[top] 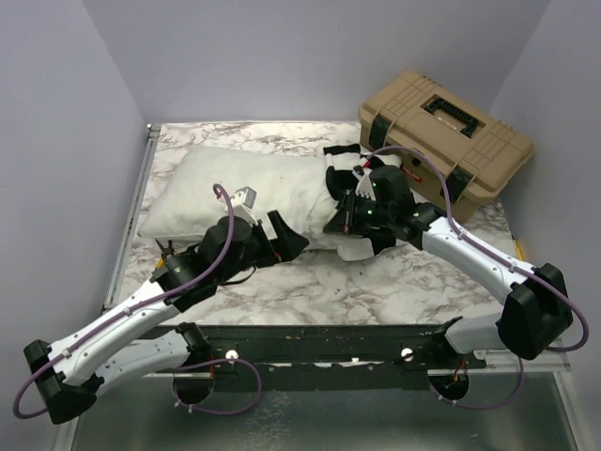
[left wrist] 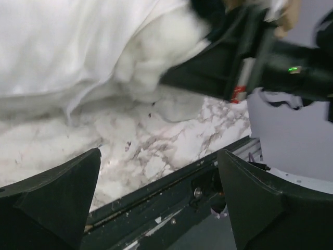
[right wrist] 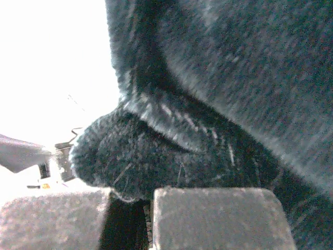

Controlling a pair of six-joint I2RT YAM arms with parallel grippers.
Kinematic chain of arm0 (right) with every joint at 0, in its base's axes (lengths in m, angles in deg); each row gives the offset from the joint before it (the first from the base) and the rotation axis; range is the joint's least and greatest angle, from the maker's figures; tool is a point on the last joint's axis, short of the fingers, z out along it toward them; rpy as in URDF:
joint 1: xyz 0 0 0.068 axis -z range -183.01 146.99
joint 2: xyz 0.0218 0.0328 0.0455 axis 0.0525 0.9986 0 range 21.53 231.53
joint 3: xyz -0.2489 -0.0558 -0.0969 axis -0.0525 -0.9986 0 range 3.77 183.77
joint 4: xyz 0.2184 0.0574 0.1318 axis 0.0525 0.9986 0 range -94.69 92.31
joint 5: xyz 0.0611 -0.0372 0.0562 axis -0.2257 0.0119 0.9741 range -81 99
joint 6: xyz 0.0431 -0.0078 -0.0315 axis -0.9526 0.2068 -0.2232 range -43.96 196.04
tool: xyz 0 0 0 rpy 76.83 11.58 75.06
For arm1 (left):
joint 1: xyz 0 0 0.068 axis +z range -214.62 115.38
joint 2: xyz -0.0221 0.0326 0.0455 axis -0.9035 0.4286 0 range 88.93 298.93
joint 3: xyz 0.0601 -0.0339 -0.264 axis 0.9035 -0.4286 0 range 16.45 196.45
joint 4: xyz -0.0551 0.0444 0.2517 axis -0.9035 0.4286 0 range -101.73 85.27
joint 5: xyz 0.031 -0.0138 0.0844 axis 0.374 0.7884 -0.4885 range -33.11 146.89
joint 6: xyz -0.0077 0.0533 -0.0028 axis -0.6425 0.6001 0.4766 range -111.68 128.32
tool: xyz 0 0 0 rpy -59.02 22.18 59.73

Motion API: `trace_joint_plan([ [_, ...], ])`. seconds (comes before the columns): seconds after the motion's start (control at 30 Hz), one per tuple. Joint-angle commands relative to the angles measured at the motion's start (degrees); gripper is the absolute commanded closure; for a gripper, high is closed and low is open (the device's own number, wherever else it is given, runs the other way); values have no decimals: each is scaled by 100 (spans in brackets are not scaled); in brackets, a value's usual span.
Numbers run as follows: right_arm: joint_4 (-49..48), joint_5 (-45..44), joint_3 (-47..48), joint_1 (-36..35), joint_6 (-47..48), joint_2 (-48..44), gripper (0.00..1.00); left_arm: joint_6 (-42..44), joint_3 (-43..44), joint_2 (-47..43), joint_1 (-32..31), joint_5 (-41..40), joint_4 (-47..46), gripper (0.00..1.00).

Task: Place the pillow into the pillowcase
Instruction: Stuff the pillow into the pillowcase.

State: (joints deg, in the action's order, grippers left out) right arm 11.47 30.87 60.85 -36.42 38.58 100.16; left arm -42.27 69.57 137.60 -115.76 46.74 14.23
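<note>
1. Nearest the lens, find the right gripper (right wrist: pixel 131 219), pads pressed together on a fold of dark fuzzy cloth, judged to be a black square of the pillowcase (right wrist: pixel 234 78).
2. Expect the pillowcase to handle limp and light, sagging shut wherever unsupported. Best taken by the hem of its mouth, one side per gripper, to hold it gaping.
3. Expect the pillow (top: pixel 235 183) to be light, puffy and squashy, likely to bulge and catch on that hem. Best pinched at a corner or by a bunch of its cover, not round its bulk.
4. Locate the pillow lying flat on the marble table (top: pixel 376 291), left of the tan toolbox (top: pixel 441 136). Locate the pillowcase bunched at the pillow's toolbox-side end, between pillow and toolbox. Cannot tell how much of the pillow sits inside.
5. Find the left gripper (left wrist: pixel 161 203) well left of the toolbox and nearer the arm bases, at the pillow's near edge, fingers spread wide with nothing between them.
6. Note the toolbox lid down, contents hidden.
</note>
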Motion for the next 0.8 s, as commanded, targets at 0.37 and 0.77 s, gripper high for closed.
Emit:
trace_joint_plan([
  [0.37, 248, 115, 115, 35, 103, -481, 100, -1316, -2362, 1676, -15, 473, -6162, 7],
  [0.77, 1201, 407, 561, 34, 211, -1315, 100, -890, -1620, 3741, 19, -86, -8219, 61],
])
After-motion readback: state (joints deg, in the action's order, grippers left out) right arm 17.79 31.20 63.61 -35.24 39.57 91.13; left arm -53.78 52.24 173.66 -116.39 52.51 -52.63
